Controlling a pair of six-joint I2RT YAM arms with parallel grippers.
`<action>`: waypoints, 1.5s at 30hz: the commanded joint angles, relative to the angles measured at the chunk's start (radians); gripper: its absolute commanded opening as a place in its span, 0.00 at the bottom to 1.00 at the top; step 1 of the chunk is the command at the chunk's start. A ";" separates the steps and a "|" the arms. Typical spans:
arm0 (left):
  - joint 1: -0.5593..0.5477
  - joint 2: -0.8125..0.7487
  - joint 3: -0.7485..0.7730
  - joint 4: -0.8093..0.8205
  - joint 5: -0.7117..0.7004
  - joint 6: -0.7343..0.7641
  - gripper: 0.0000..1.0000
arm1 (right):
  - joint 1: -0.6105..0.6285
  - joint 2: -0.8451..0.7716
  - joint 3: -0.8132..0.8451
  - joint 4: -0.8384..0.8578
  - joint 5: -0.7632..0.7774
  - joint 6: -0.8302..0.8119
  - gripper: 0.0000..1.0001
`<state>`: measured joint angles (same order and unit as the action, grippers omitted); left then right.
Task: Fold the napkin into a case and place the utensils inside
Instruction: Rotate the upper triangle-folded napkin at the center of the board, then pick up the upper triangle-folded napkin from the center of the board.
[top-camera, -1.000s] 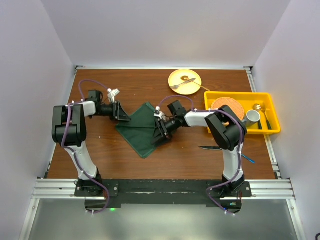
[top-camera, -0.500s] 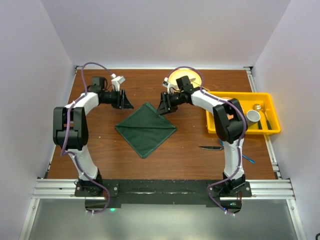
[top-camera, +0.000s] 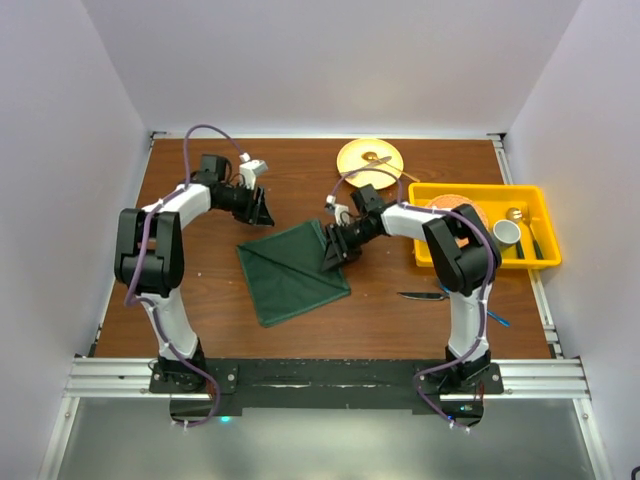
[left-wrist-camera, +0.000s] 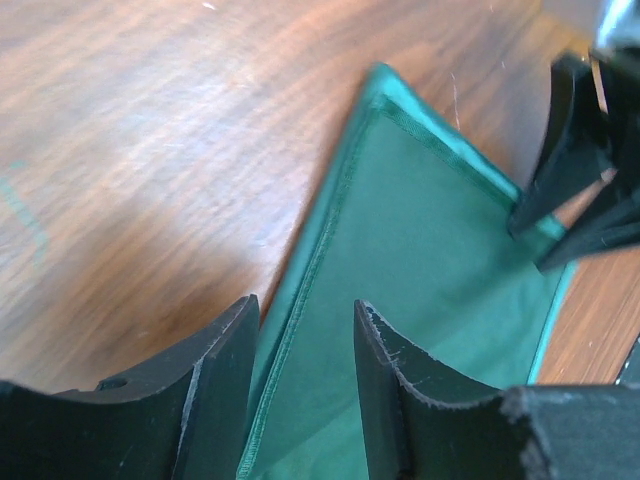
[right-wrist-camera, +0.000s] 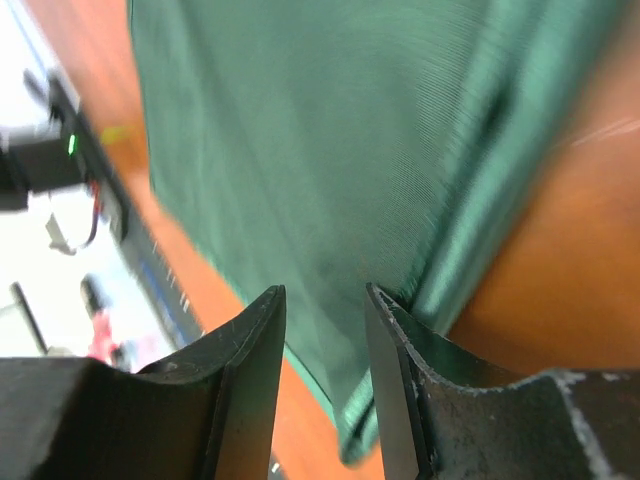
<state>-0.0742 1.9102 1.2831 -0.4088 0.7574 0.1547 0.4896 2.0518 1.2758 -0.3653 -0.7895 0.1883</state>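
Napkin (top-camera: 290, 275), left gripper (left-wrist-camera: 305, 305) half-open over its edge, right gripper (right-wrist-camera: 323, 292) likewise

The napkin (top-camera: 290, 280) lies flat on the table (top-camera: 200, 290), a dark green four-sided patch with a diagonal crease, one corner pointing toward the arm bases. The right gripper (top-camera: 333, 256) sits over its far right edge, and the left gripper (top-camera: 263, 212) hangs near its far left edge, over bare wood. A plate (top-camera: 350, 165) holding metal cutlery stands at the far side, a yellow bin (top-camera: 480, 191) at the right, and the knife (top-camera: 422, 296) and blue fork (top-camera: 497, 319) lie by the right arm.
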 joint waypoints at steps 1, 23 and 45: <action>-0.050 0.036 0.044 -0.030 0.026 0.091 0.47 | 0.064 -0.034 -0.114 -0.049 -0.016 -0.064 0.43; -0.233 0.233 0.191 -0.056 0.062 0.169 0.36 | -0.117 0.014 0.195 -0.092 0.139 -0.067 0.75; -0.259 0.119 0.093 0.010 0.102 0.232 0.00 | -0.112 0.211 0.194 0.132 -0.080 0.132 0.65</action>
<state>-0.3298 2.1029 1.3922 -0.4397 0.8375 0.3595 0.3660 2.2127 1.4883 -0.2607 -0.8944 0.3031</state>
